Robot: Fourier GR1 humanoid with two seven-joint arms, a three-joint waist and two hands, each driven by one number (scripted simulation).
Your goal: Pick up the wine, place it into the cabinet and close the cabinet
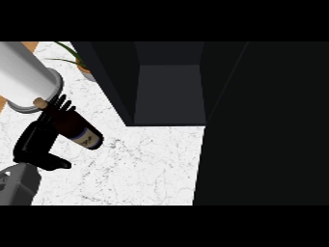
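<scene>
Left hand [40, 140]: at the left of the head view, above the counter [138, 169]. Fingers are stretched out behind the wine [73, 126], not closed on it; thumb sticks out low right, apart from the bottle.

Left forearm: grey, enters from the lower left corner.

Right hand: does not show anywhere.

Wine: dark bottle, standing on the counter by the open left hand. Cork end points up-left, base points down-right. The cork [40, 102] is tan and lies against the rim of the cylinder [14, 72]. The base sticks out past the fingers, on the marble.

Label: a pale band near the bottle's base with a small dark mark on it. No writing or brand can be read; too small to tell.

Cabinet [171, 87]: dark, open at the front, at top centre. Its inside shows a grey back wall and dark side walls. Nothing is seen inside it. The wine is outside it, well to its left.

Door [274, 125]: a wide black panel fills the right side of the view, from top to bottom. It hides the counter there.

Counter: white marble with fine grey veins. A strip of wood shows beyond its left edge.

Cylinder: large, white, with a grey rim, at upper left.

Plant [74, 58]: thin green leaves, partly seen between the cylinder and the cabinet.
</scene>
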